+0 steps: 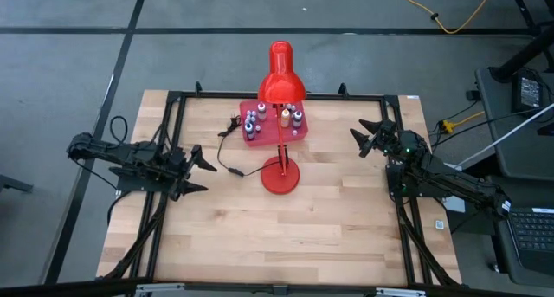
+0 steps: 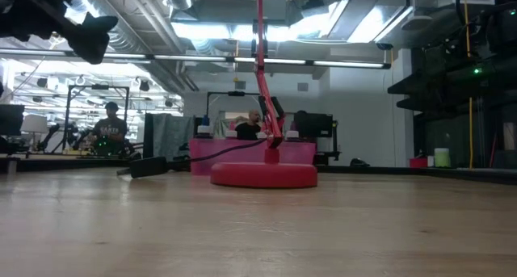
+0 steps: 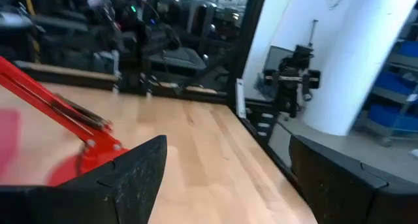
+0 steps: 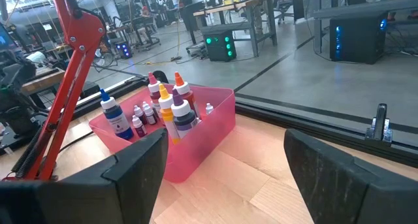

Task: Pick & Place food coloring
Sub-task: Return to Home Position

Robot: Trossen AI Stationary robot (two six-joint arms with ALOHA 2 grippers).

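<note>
The food coloring bottles (image 1: 273, 119), small with pale caps, stand upright in a pink translucent tray (image 1: 251, 106) at the table's far middle. The right wrist view shows the bottles (image 4: 171, 108) and the tray (image 4: 202, 142) close ahead. My left gripper (image 1: 205, 176) hovers open over the table's left side, pointing level toward a red lamp's base; nothing lies between its fingers (image 3: 134, 178). My right gripper (image 1: 357, 131) stands open over the table's right side, pointing toward the tray, with its fingers (image 4: 140, 168) clear of everything.
A tall red desk lamp stands on its round base (image 1: 280, 174) at the table's middle, its head (image 1: 281, 76) over the tray. Its black cord (image 1: 227, 145) trails left of the tray. A black frame (image 1: 173, 98) borders the wooden top. Bare wood (image 1: 286, 236) lies toward the near edge.
</note>
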